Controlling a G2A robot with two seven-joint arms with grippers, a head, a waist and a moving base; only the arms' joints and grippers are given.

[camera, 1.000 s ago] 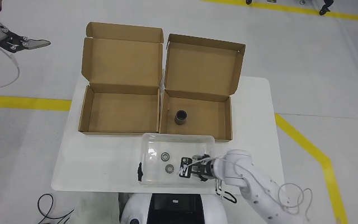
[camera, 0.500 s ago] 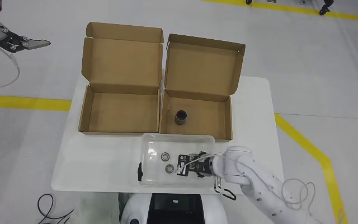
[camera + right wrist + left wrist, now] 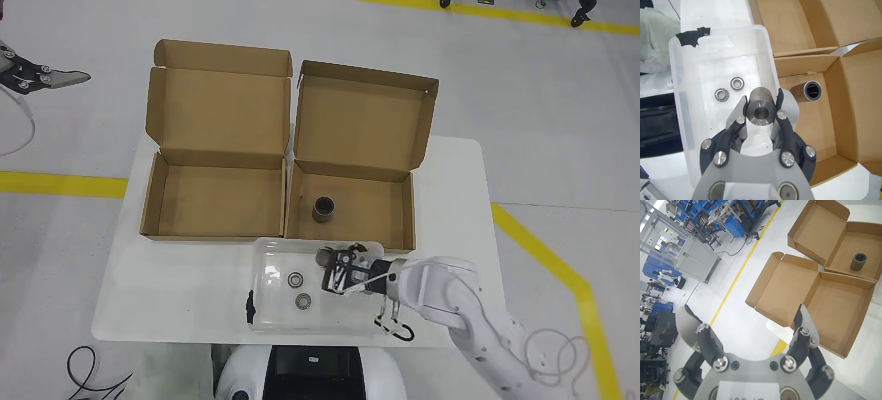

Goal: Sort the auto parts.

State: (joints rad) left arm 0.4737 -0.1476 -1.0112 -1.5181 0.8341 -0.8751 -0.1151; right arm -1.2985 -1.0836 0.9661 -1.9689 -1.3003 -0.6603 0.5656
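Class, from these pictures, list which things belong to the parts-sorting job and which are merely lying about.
Job: right gripper, shut on metal sleeve; bearing; second bearing; clear bin; empty cardboard box; other cardboard box, holding a bushing.
Lying about: black tape patch; yellow floor line; grey cabinet.

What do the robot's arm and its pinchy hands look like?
The arm is smooth and white, with a thin white cable beside it. The left gripper and right gripper both have silvery fingers with black pads, black links, shiny screws and a grey plate.
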